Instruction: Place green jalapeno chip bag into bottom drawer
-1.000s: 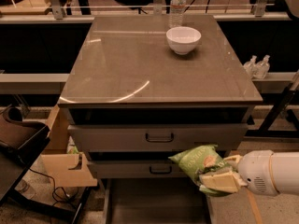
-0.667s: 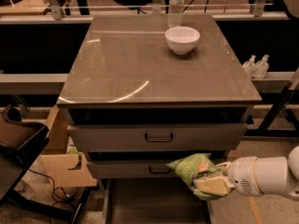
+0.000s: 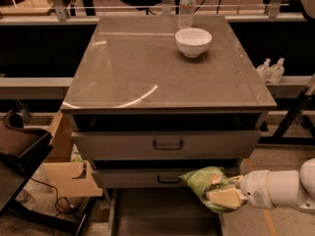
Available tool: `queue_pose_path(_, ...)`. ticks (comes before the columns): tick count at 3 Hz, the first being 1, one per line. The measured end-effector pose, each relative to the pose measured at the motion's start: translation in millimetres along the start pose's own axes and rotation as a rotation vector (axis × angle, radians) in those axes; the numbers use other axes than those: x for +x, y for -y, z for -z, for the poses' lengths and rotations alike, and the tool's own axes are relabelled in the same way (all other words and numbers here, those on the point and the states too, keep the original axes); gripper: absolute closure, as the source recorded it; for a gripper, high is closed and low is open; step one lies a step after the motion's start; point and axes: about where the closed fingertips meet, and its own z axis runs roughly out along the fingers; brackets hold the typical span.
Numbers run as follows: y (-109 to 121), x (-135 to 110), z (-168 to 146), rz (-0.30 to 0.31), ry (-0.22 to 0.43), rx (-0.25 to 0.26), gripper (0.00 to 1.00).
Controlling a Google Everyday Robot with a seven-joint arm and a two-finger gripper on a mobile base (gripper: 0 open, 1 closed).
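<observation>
Nearest me, low on the right, the pincer [image 3: 222, 198] is pinched on the green jalapeno chip bag [image 3: 203, 177]. It holds the bag above the right side of the open bottom drawer [image 3: 157, 216], below the table's [image 3: 133, 68] front edge. Farther back, a white bowl [image 3: 193, 42] sits near the far edge.

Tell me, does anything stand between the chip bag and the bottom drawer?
Nothing visible does. The gripper holds the green jalapeno chip bag just above the open bottom drawer, at its right side.
</observation>
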Motion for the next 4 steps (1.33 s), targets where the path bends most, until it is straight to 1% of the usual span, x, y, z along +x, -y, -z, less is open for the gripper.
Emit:
queue_pose_path(1,42,61,-26,-0.107,0.0,-0.028,1.0)
queue_pose_path(2,80,115,-60,-0.174,-0.012,-0.049,1.0)
queue_pose_path(3,108,149,-97,-0.217,-0.057,-0.077,1.0)
queue_pose_path(4,130,179,-140,-0.26,-0.086,-0.141,1.0)
